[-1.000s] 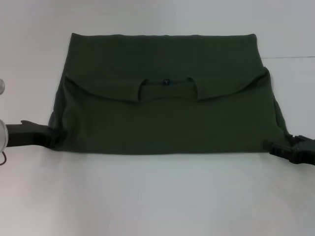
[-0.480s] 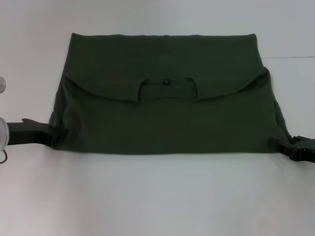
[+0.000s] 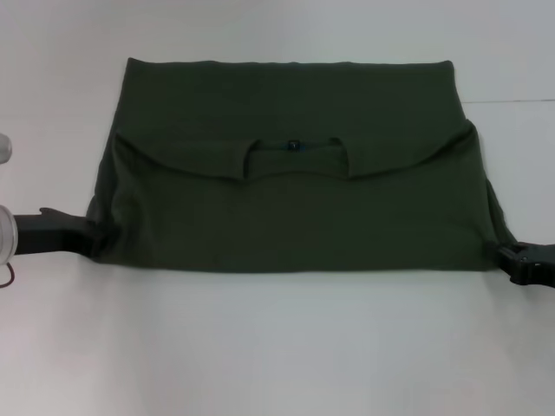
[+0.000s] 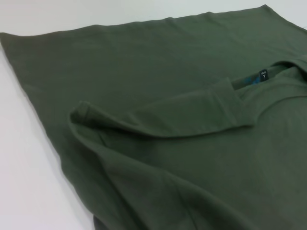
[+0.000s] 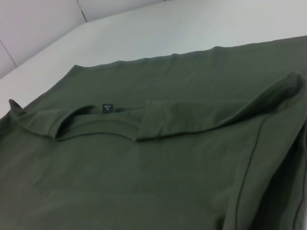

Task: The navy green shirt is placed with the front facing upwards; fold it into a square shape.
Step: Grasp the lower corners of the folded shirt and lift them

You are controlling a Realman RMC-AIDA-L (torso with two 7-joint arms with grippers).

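Note:
The navy green shirt (image 3: 286, 208) lies flat on the white table (image 3: 277, 347), its collar end and both sleeves folded over onto the body. The small label (image 3: 294, 145) shows inside the collar. An "L" is visible on it. My left gripper (image 3: 90, 236) rests at the shirt's near-left corner, touching the cloth edge. My right gripper (image 3: 503, 255) sits low at the near-right corner, closing on the cloth. The left wrist view shows the shirt (image 4: 168, 158) with a folded sleeve and the label (image 4: 262, 75). In the right wrist view are the shirt (image 5: 144, 167) and its label (image 5: 107, 108).
Bare white table surface surrounds the shirt on all sides, with a wide strip (image 3: 277, 347) in front of it. A table edge and a pale wall (image 5: 38, 24) show far off in the right wrist view.
My right gripper has nearly closed at the shirt's near-right corner. The left gripper and the shirt have stayed where they were.

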